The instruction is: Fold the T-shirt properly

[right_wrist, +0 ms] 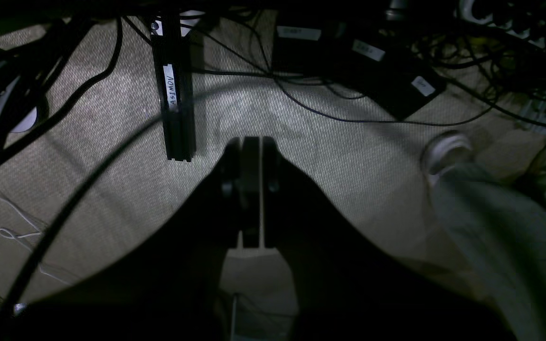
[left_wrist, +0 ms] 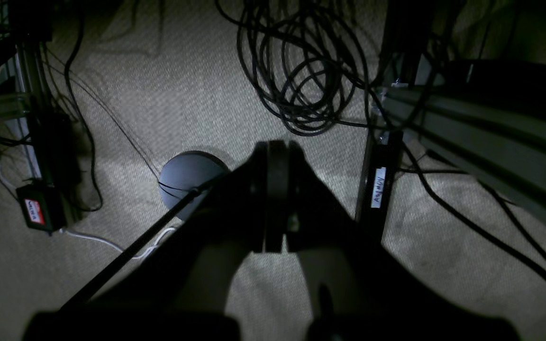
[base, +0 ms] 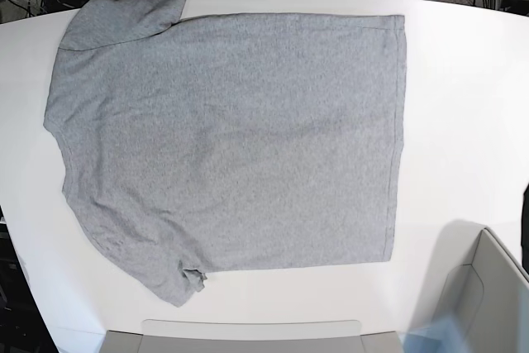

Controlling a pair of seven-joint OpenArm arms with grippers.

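The step in hand reads as the very start, with no fold yet made and neither arm over the work; in its own wrist view the left gripper [left_wrist: 275, 199] hangs at about table level with its fingers pressed together on nothing, above beige carpet [left_wrist: 197, 94], a dark round object [left_wrist: 187, 177] just beside it and a coil of black cables [left_wrist: 296, 71] further off; the right gripper [right_wrist: 250, 189] likewise shows its fingers together and empty, pointing at carpet with a black labelled bar [right_wrist: 177, 99] beyond and a fold of grey cloth at the view's right edge, which I cannot identify; in the base view neither gripper appears; near the bottom edge sit pale grey bins [base: 488, 287], and past them the T-shirt [base: 231, 138] lies spread flat on the white table [base: 463, 105], plain side up, hem toward the view's right, sleeves and shoulders toward the left, one sleeve near the bottom slightly crumpled and the far sleeve reaching the table's back edge; judged from this, the next move calls for both arms to rise over the table, open their fingers, and each take a hold along one long side of the shirt, pinching only the fabric they mean to lift so the fold lands straight.
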